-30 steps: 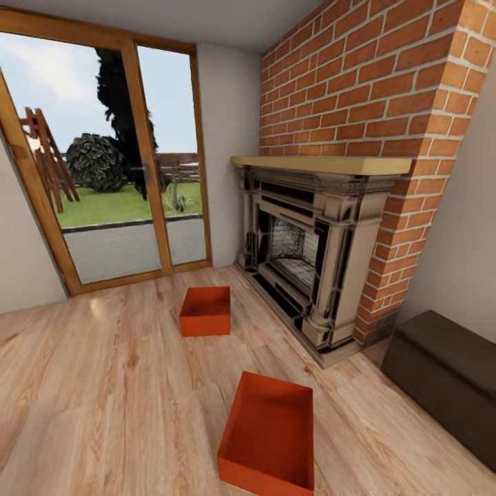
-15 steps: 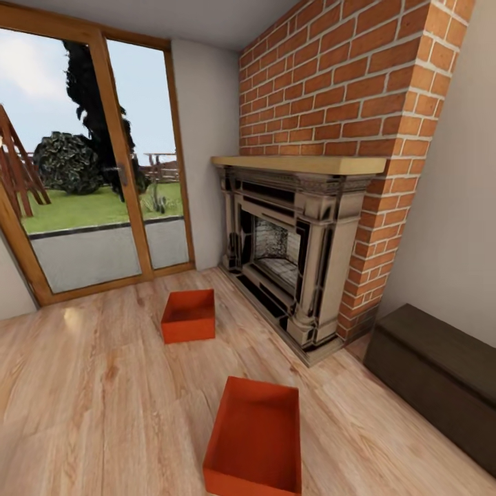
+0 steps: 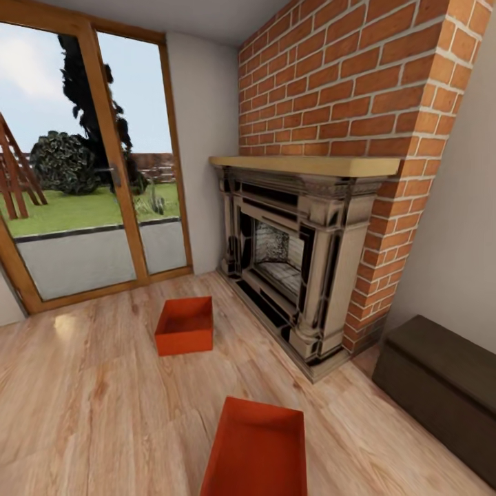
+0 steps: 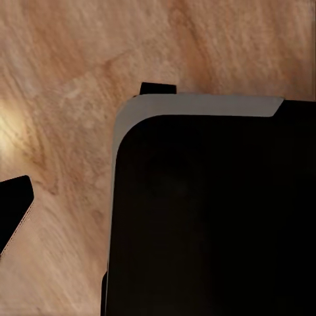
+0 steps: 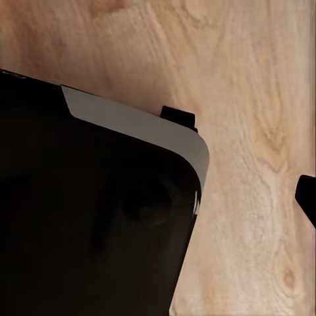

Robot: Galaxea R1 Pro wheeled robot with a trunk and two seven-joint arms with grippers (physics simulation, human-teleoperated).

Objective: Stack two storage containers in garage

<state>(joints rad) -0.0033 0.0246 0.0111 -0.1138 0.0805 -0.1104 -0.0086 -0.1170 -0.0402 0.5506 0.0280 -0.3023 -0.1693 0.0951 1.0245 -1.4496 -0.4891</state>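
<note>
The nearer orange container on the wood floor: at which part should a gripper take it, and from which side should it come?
Probably by a thin side wall, from above. The nearer container lies flat and open on the wood floor, with no lid or handles, so one finger could go inside the wall and one outside. Its long walls look easiest to reach.

Both wrist cameras pointing down, each looking over a dark rounded body panel [image 4: 210, 217], gripper fingers not identifiable
</note>
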